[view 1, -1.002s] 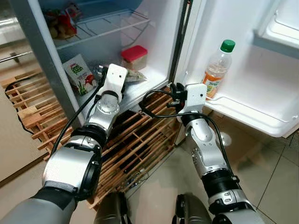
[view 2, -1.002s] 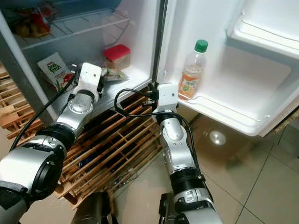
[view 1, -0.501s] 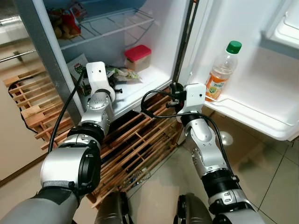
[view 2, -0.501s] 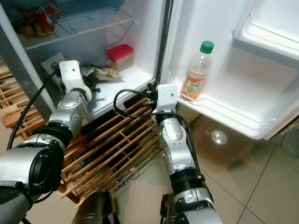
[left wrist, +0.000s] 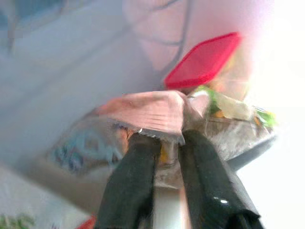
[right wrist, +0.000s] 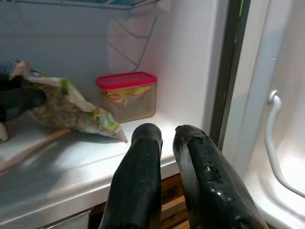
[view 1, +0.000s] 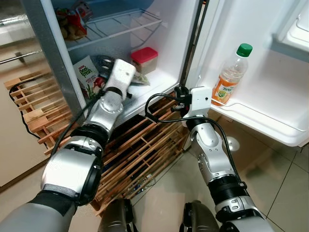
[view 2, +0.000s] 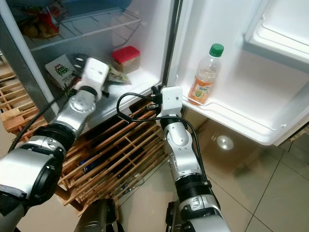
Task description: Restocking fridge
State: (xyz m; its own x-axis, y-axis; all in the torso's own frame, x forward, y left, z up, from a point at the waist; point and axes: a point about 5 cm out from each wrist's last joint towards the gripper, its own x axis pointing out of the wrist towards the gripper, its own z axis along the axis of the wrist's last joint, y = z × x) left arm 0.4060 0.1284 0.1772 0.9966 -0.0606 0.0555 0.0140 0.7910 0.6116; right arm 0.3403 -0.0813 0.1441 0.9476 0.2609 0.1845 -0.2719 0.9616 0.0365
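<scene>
Inside the open fridge, my left gripper (left wrist: pixel 167 139) is shut on the crimped end of a snack bag (right wrist: pixel 71 112). The bag's other end rests on the white bottom shelf (right wrist: pixel 95 157). A red-lidded container (view 1: pixel 144 59) stands just behind the bag, and a white carton (view 1: pixel 89 79) leans at the shelf's left. A juice bottle (view 1: pixel 231 75) with a green cap stands in the door shelf (view 1: pixel 260 118). My right gripper (right wrist: pixel 162 131) is shut with nothing in it, hovering at the shelf's front edge near the door hinge.
A wire rack (view 1: pixel 120 26) above carries snack packs (view 1: pixel 70 21). A wooden slatted pallet (view 1: pixel 135 150) lies on the floor under the fridge front. The open door stands to the right over tiled floor (view 1: pixel 285 193).
My left arm has swung from the carton side toward the red-lidded container and now grips the bag's end. The right arm has stayed put.
</scene>
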